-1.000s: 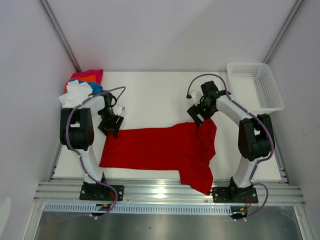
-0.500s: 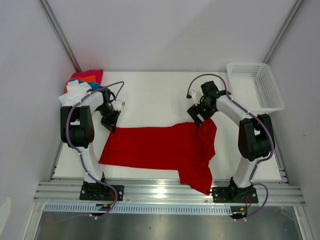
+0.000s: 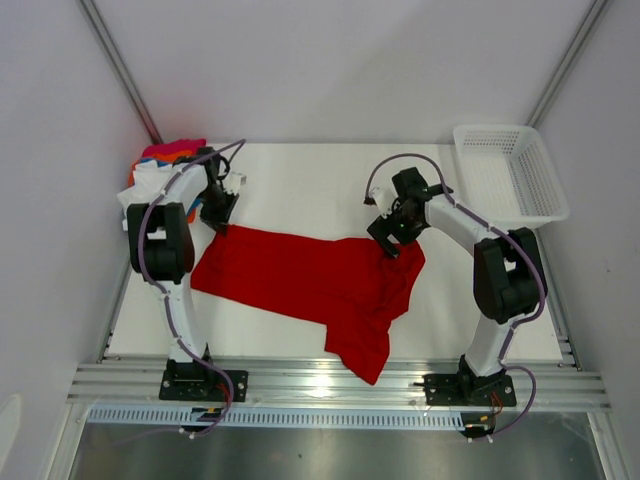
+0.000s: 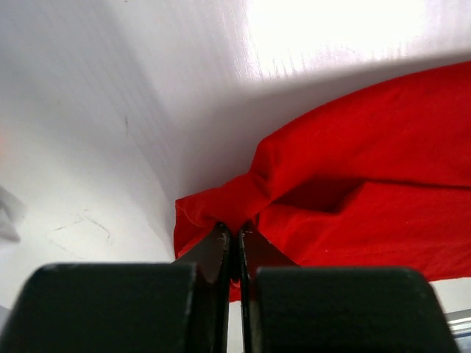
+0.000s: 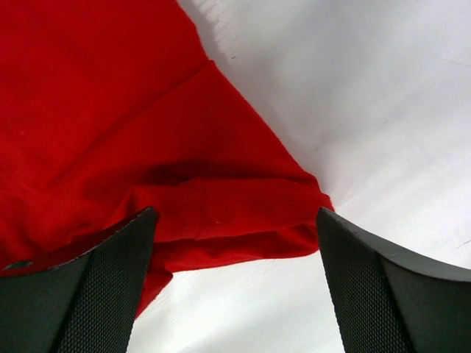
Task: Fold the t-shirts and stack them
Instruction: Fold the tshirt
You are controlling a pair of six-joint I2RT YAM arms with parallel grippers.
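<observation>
– Left claw (image 3: pixel 224 226) first: what has it got?

– It is clenched on the red t-shirt (image 3: pixel 310 275). On my left wrist camera the two fingers (image 4: pixel 210 254) are pressed together, with a bunched corner of the red t-shirt (image 4: pixel 353 206) pinched at their tips. Folds run out from that pinch toward the right.

– And the right claw (image 3: pixel 386 244)?

– Released. My right wrist camera shows it (image 5: pixel 235 220) spread wide, with one finger low on the left and the other low on the right. A hemmed edge of the red t-shirt (image 5: pixel 110 110) lies between them. Whether the tips touch the cloth, I cannot tell.

– Where does the shirt lie?

– On the white worktop (image 3: pixel 300 180), across the middle, between my two arms. Its far left corner is at my left claw and its far right corner is under my right claw. One part reaches toward the near edge. It is rumpled near the right claw.

– The other shirts?

– A pile of other t-shirts (image 3: pixel 158 180) sits at the far left corner of the worktop, just beside my left arm. White is on the near side, with pink and orange behind it.

– Anything else?

– A white mesh basket (image 3: pixel 495 128) at the far right corner, well apart from the red t-shirt.
</observation>
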